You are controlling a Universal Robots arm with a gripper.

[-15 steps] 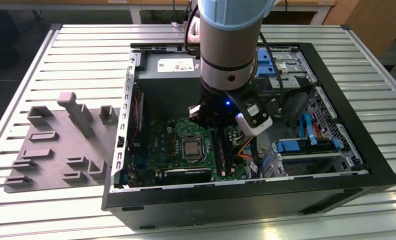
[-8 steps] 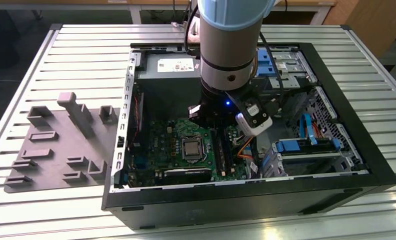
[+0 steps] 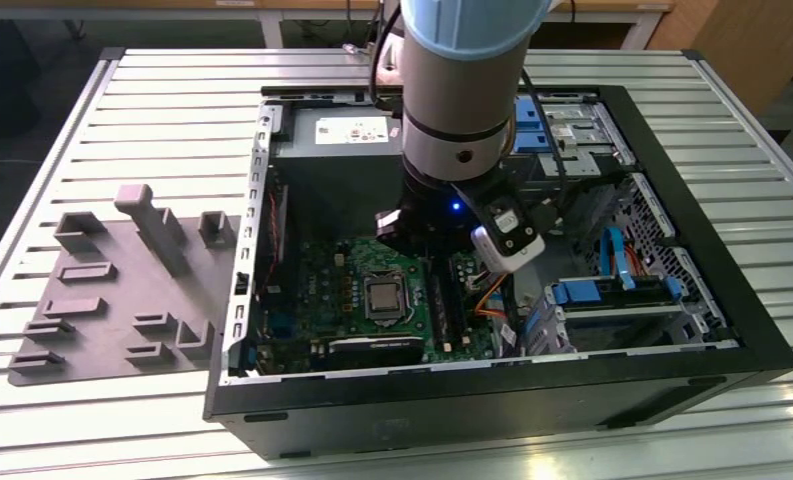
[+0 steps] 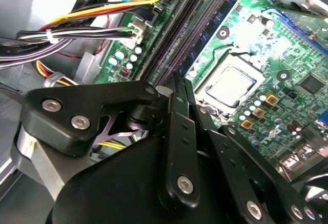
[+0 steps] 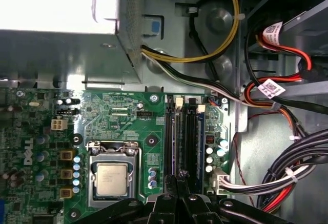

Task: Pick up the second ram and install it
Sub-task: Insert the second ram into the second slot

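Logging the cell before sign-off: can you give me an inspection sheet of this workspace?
Surface: slatted metal table carrying an open computer case.
Job's things: ram stick standing in the motherboard slots, near the gripper tips.
Clutter: grey holder tray on the exterior view's left of the case.
Grippers: gripper inside the case, shut, above the slots.
Cables: bundled wires beside the motherboard, apart from the gripper.
Surroundings: wooden furniture behind the table.

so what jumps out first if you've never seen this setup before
The big grey robot arm plunging into the open black computer case at the middle of the table dominates the exterior view. Beneath it lies the green motherboard, with the silver processor in its socket and the long black memory slots beside it. In both wrist views the black hand sits right over those slots.
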